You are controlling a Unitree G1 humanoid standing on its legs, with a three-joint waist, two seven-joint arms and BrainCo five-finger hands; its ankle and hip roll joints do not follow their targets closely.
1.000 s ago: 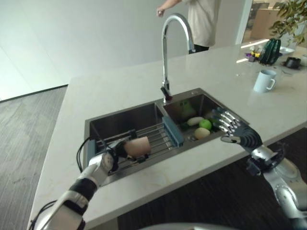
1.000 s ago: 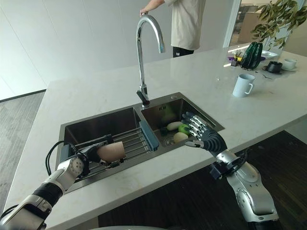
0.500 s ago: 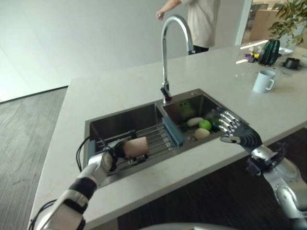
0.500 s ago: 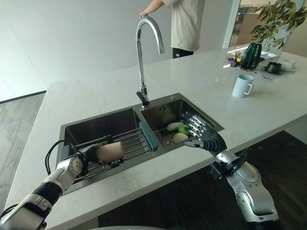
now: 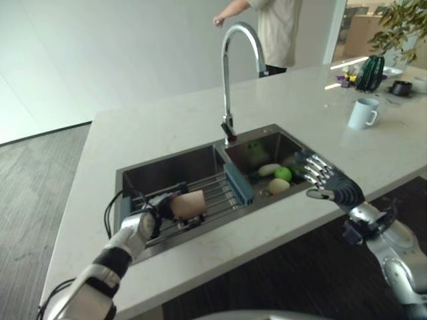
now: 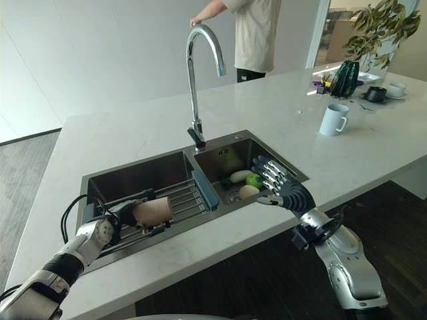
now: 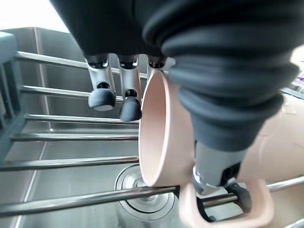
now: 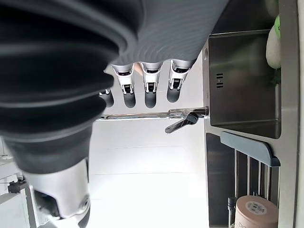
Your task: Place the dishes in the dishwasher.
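While the left robot hand (image 5: 148, 220) curls round a pink mug (image 5: 191, 204) lying on its side on the wire rack (image 6: 180, 195) in the sink (image 5: 170, 164), the right robot hand (image 6: 283, 187) hovers spread over the other basin. The mug looks stiff, light, probably ceramic, so breakable and slick if wet; its body or handle (image 7: 228, 211) offers the surest hold.

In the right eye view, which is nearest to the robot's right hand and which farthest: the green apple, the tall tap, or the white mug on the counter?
From the right hand, hovering over the sink's right basin:
1. Green apple, in the basin just beside the fingers.
2. Tap, behind the sink's divider.
3. White mug, far back on the counter.
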